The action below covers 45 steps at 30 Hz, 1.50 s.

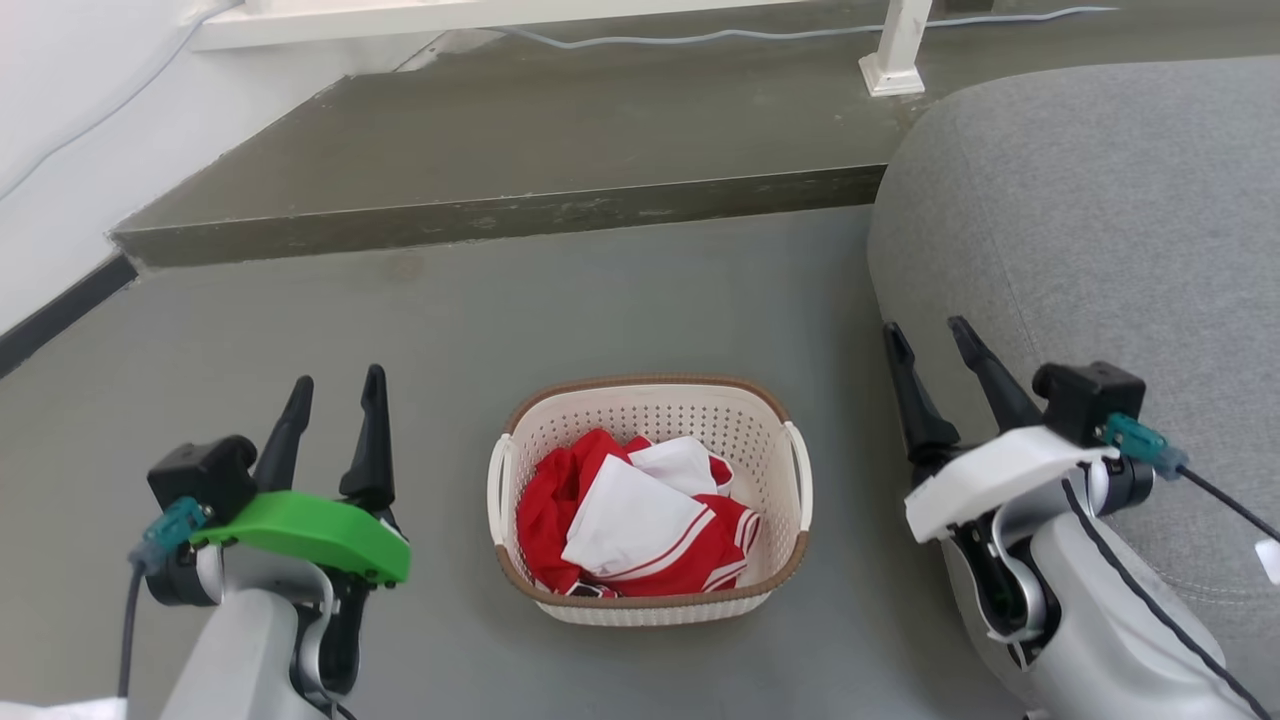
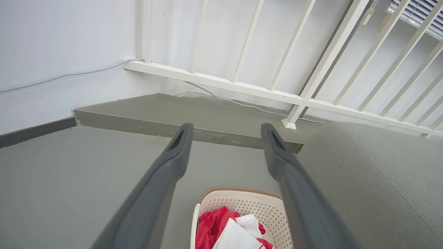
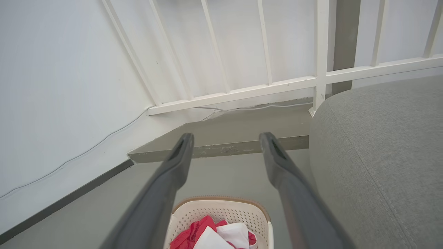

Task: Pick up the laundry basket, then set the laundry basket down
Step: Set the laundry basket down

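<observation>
The laundry basket (image 1: 740, 420) stands on the grey floor between my two arms. It is cream, perforated, with a brown rim, white side handles and red and white clothes inside. My left gripper (image 1: 337, 392) hangs open to the basket's left, holding nothing. To the basket's right, my right gripper (image 1: 928, 337) is open and empty, close to the sofa. In the left wrist view the laundry basket (image 2: 259, 207) lies low between the open left gripper's (image 2: 226, 132) fingers. The right wrist view shows the laundry basket (image 3: 235, 211) below the open right gripper (image 3: 226, 140).
A grey sofa (image 1: 1090, 230) fills the right side, next to my right arm. A raised concrete step (image 1: 500, 215) crosses the floor beyond the basket, with a white railing (image 2: 297, 100) and a cable behind it. A white wall (image 1: 60, 130) stands at the left.
</observation>
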Tool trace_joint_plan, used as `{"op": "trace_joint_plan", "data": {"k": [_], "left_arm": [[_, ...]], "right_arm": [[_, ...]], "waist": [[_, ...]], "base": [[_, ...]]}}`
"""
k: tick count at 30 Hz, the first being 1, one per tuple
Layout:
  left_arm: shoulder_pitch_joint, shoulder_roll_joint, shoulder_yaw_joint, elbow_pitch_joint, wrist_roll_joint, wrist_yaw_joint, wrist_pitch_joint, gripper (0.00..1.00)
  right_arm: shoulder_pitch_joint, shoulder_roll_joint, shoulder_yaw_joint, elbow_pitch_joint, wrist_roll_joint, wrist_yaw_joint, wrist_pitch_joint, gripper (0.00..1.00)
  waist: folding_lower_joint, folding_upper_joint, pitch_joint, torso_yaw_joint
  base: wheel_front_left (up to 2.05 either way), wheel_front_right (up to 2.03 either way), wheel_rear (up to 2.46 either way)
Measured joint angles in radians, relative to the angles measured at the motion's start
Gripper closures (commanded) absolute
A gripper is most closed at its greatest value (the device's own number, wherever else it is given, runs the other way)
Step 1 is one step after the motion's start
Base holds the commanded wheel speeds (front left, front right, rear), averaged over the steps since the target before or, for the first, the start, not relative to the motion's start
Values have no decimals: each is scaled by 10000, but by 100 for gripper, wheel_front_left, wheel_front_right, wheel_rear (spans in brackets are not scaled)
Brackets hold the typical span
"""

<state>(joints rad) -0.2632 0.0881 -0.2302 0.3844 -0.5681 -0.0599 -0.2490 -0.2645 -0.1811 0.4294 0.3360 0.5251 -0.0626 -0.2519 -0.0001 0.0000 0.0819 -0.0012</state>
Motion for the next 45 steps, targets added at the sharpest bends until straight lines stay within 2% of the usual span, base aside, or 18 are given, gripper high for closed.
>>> {"op": "trace_joint_plan", "data": {"k": [19,45], "left_arm": [[814,-184,357,-754,813,-4,0,0],[1179,-378,644,-1172,1154,-105,0,0]], "right_arm": [[969,127,-502,-754,-872,-12,0,0],[1474,341,-989,-1164,-1438,40,0,0]], "waist": [[0,0,-41,-69],[0,0,67,-88]], "base": [[0,0,0],[0,0,0]]}}
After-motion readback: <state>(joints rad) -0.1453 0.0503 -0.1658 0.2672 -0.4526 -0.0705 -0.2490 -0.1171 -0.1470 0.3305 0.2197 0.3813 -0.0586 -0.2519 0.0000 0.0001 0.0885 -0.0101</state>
